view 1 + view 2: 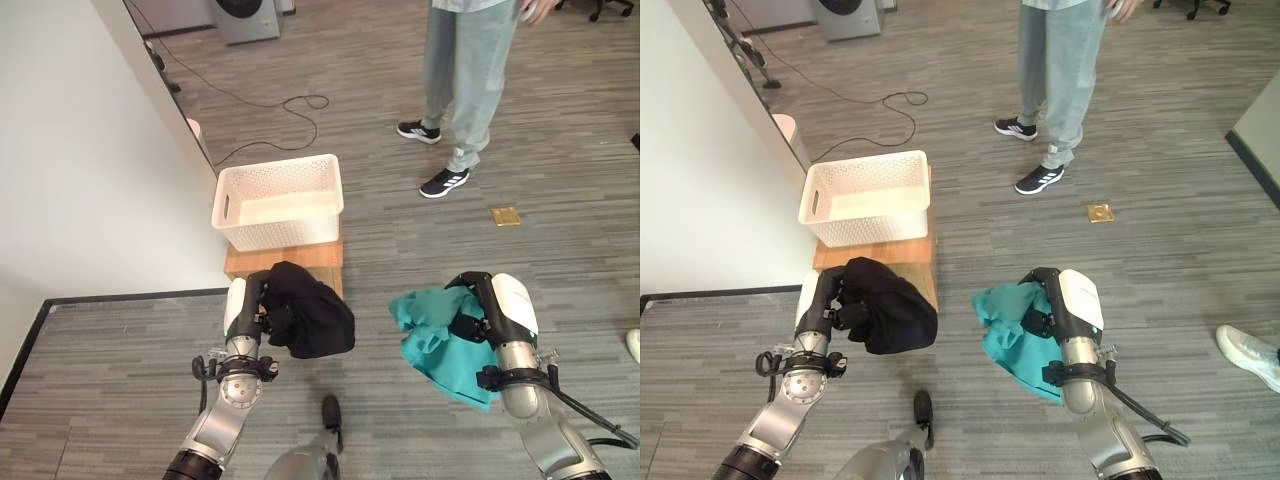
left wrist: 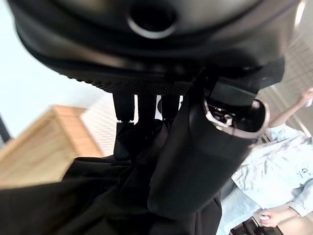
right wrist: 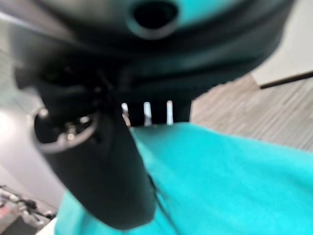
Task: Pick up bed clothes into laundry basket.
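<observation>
Left hand (image 1: 262,300) clenches black garment (image 1: 312,315); right hand (image 1: 478,312) grips teal garment (image 1: 432,335), fingertips buried in cloth; basket (image 1: 280,200) holds nothing

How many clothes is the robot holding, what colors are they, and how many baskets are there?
Black clothes: 1, black garment in the left hand
Teal clothes: 1, teal garment in the right hand
Baskets: 1, white laundry basket
Total: 3
</observation>
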Motion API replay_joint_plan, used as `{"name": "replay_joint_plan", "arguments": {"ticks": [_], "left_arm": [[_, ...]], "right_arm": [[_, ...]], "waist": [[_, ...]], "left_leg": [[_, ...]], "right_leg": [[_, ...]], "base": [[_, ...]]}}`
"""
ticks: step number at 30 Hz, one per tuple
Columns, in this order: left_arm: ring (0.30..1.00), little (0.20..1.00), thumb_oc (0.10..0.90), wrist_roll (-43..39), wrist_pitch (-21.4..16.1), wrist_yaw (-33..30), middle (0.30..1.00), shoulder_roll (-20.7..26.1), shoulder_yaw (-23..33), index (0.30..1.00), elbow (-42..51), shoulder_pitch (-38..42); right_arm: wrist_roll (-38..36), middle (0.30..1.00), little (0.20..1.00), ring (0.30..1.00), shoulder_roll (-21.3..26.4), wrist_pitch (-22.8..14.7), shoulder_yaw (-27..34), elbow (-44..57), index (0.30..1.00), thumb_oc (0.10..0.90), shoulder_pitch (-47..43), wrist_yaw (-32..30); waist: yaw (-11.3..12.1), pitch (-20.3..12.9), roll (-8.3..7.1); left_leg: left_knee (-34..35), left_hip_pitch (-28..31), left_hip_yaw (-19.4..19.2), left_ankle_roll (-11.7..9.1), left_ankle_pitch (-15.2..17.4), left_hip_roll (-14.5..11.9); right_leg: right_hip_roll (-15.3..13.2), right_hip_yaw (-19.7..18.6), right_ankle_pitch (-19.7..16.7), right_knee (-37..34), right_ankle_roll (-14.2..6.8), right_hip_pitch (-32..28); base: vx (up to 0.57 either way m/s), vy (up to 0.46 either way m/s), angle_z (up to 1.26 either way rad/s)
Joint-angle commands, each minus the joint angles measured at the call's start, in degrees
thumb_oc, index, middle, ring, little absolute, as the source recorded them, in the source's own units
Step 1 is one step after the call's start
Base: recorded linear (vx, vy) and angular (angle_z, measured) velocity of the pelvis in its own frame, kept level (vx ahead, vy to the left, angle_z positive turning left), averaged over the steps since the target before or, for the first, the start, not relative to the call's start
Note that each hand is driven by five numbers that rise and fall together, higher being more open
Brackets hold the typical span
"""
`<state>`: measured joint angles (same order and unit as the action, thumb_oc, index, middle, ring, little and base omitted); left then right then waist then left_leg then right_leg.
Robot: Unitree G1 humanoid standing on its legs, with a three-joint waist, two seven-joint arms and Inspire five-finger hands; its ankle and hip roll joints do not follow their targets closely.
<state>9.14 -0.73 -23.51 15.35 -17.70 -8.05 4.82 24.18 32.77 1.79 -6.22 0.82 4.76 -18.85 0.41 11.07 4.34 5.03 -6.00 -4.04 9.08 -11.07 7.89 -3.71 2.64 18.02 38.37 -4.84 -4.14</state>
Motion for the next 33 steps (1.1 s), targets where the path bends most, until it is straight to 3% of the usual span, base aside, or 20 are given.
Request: {"name": "replay_joint_plan", "arguments": {"ticks": [1, 2, 3, 4, 5, 6, 7, 8, 9, 12, 14, 15, 16, 18, 24, 33], "left_arm": [[0.3, 0.3, 0.4, 2.45, -4.91, -3.26, 0.3, 4.83, 3.73, 0.3, 6.71, 7.23], [0.3, 0.3, 0.4, 2.76, -5.02, -3.48, 0.3, 5.18, 4.12, 0.3, 6.65, 7.67], [0.3, 0.3, 0.4, 2.76, -5.02, -3.48, 0.3, 5.14, 4.17, 0.3, 6.62, 7.81], [0.3, 0.3, 0.4, 3.71, -5.3, -3.72, 0.3, 5.49, 4.5, 0.3, 6.43, 8.08], [0.3, 0.3, 0.4, 3.73, -5.3, -3.7, 0.3, 5.41, 4.48, 0.3, 6.44, 8.17], [0.3, 0.3, 0.4, 4.54, -5.2, -3.93, 0.3, 5.71, 4.41, 0.3, 6.41, 8.22], [0.3, 0.3, 0.4, 4.73, -4.8, -3.64, 0.3, 5.88, 3.75, 0.3, 5.88, 7.49], [0.3, 0.3, 0.4, 4.7, -4.77, -3.58, 0.3, 5.91, 3.67, 0.3, 5.95, 7.49], [0.3, 0.3, 0.4, 4.8, -4.15, -3.11, 0.3, 6.4, 4.14, 0.3, 5.12, 6.58], [0.3, 0.3, 0.4, 4.29, -5.82, -3.67, 0.3, 6.49, 5.77, 0.3, 4.67, 3.32], [0.3, 0.3, 0.4, 3.2, -6.56, -3.26, 0.3, 6.96, 6.65, 0.3, 4.9, 0.8], [0.3, 0.3, 0.4, 3.18, -6.54, -3.22, 0.3, 6.84, 6.8, 0.3, 5.0, 0.7], [0.3, 0.3, 0.4, 2.09, -6.86, -3.18, 0.3, 7.31, 7.29, 0.3, 5.17, -0.79], [0.3, 0.3, 0.4, -0.16, -7.27, -3.09, 0.3, 7.83, 8.16, 0.3, 5.11, -3.52], [0.3, 0.3, 0.4, -3.17, -7.44, -2.95, 0.3, 7.21, 10.05, 0.3, 5.1, -7.25], [0.3, 0.3, 0.4, -4.2, -7.18, -1.49, 0.3, 6.83, 9.63, 0.3, 4.32, -9.58]], "right_arm": [[3.14, 0.3, 0.3, 0.3, 0.66, -5.39, 4.59, 8.05, 0.3, 0.4, -13.74, -5.6], [3.26, 0.3, 0.3, 0.3, 1.68, -5.6, 5.59, 9.34, 0.3, 0.4, -14.79, -6.04], [3.24, 0.3, 0.3, 0.3, 1.73, -5.57, 5.62, 9.38, 0.3, 0.4, -14.89, -6.0], [2.46, 0.3, 0.3, 0.3, 4.34, -6.14, 8.14, 11.9, 0.3, 0.4, -17.64, -7.05], [2.34, 0.3, 0.3, 0.3, 4.47, -6.15, 8.25, 11.9, 0.3, 0.4, -17.66, -7.01], [1.79, 0.3, 0.3, 0.3, 6.99, -6.56, 9.77, 13.17, 0.3, 0.4, -19.4, -8.11], [3.33, 0.3, 0.3, 0.3, 11.8, -5.09, 10.59, 11.61, 0.3, 0.4, -21.51, -9.6], [3.23, 0.3, 0.3, 0.3, 11.8, -5.01, 10.86, 11.84, 0.3, 0.4, -21.29, -9.38], [3.81, 0.3, 0.3, 0.3, 14.17, -4.81, 9.86, 14.53, 0.3, 0.4, -24.0, -7.08], [0.17, 0.3, 0.3, 0.3, 20.79, -7.15, 9.89, 15.61, 0.3, 0.4, -32.01, -7.18], [-2.2, 0.3, 0.3, 0.3, 26.34, -7.34, 6.36, 13.26, 0.3, 0.4, -38.38, -7.07], [-2.31, 0.3, 0.3, 0.3, 26.48, -7.4, 5.86, 12.94, 0.3, 0.4, -38.9, -7.15], [-3.75, 0.3, 0.3, 0.3, 30.61, -7.11, 3.11, 11.22, 0.3, 0.4, -43.53, -6.56], [-6.02, 0.3, 0.3, 0.3, 33.8, -6.55, -2.05, 7.72, 0.3, 0.4, -49.29, -5.06], [-5.94, 0.3, 0.3, 0.3, 34.4, -4.42, -8.54, 1.09, 0.3, 0.4, -53.96, -2.36], [-1.66, 0.3, 0.3, 0.3, 30.56, -1.09, -6.85, -5.41, 0.3, 0.4, -48.86, -1.29]], "waist": [[1.34, -2.63, -1.76], [0.85, -2.32, -1.99], [0.59, -2.26, -1.74], [-0.13, -2.09, -2.49], [-0.63, -1.88, -2.25], [-1.52, -1.63, -3.42], [-1.07, -1.57, -5.07], [-1.21, -1.48, -5.11], [-0.03, -2.02, -6.18], [1.28, -5.19, -7.2], [2.31, -6.16, -7.66], [2.12, -6.17, -7.52], [2.55, -6.72, -7.8], [3.37, -7.31, -8.07], [4.24, -7.39, -7.64], [5.53, -6.42, -7.31]], "left_leg": [[-0.03, 4.22, -0.46, -8.69, 7.16, -9.51], [-0.03, 5.38, 0.5, -8.83, 8.15, -9.4], [-0.03, 5.16, 0.79, -8.89, 7.87, -9.64], [-0.03, 7.03, 3.55, -9.32, 9.07, -9.31], [-0.03, 7.27, 4.16, -9.46, 9.31, -9.5], [-0.03, 8.32, 6.57, -9.6, 10.11, -8.68], [-0.03, 8.05, 8.76, -10.11, 10.66, -7.88], [-0.03, 8.16, 8.99, -10.07, 10.64, -7.78], [-0.03, 8.44, 8.74, -10.0, 11.06, -7.78], [-0.03, 8.96, 8.49, -10.8, 11.56, -8.37], [-0.03, 8.92, 8.69, -11.37, 11.49, -8.87], [-0.03, 8.9, 8.75, -11.38, 11.49, -8.87], [-0.03, 8.91, 9.38, -11.77, 11.43, -9.06], [-0.03, 9.27, 9.81, -12.4, 11.59, -9.47], [-0.03, 9.4, 10.89, -12.99, 11.64, -9.79], [-0.03, 8.6, 12.29, -13.13, 11.53, -9.83]], "right_leg": [[-11.33, -0.53, -23.08, -10.01, -5.75, 3.0], [-10.92, 0.6, -20.27, -11.88, -5.45, 4.8], [-10.68, 1.0, -20.59, -12.19, -5.29, 4.71], [-6.43, 0.31, -14.96, -20.03, -4.1, 7.01], [-6.27, 1.07, -14.96, -20.88, -3.95, 6.05], [-3.49, -2.01, -15.21, -29.43, -3.74, 6.87], [-2.76, -4.24, -15.66, -37.19, -3.93, 5.37], [-2.89, -3.94, -16.07, -38.12, -3.99, 4.7], [-4.63, -2.26, -17.92, -39.21, -4.59, 3.41], [-4.92, -1.19, -19.63, -42.73, -4.93, 0.54], [-4.94, -0.28, -19.58, -43.17, -4.81, -0.32], [-4.93, -0.21, -19.55, -43.17, -4.8, -0.34], [-4.97, 0.2, -19.15, -43.36, -4.57, -0.99], [-5.18, 1.42, -18.46, -43.37, -4.36, -2.48], [-5.36, 3.18, -17.69, -43.37, -4.03, -3.57], [-5.42, 4.6, -17.02, -43.37, -3.95, -3.97]], "base": [[0.42, -0.032, 0.24], [0.27, -0.083, 0.72], [0.37, -0.125, 0.93], [0.25, -0.103, 1.2], [0.4, -0.167, 1.26], [0.22, -0.163, 1.17], [0.2, -0.151, 1.53], [0.12, -0.148, 1.27], [0.12, -0.121, 1.53], [0.18, -0.122, 0.63], [0.11, -0.082, 0.31], [0.07, -0.075, 0.41], [0.06, -0.065, 0.25], [0.07, -0.077, 0.2], [0.02, -0.025, 0.13], [0.01, -0.013, 0.14]]}}
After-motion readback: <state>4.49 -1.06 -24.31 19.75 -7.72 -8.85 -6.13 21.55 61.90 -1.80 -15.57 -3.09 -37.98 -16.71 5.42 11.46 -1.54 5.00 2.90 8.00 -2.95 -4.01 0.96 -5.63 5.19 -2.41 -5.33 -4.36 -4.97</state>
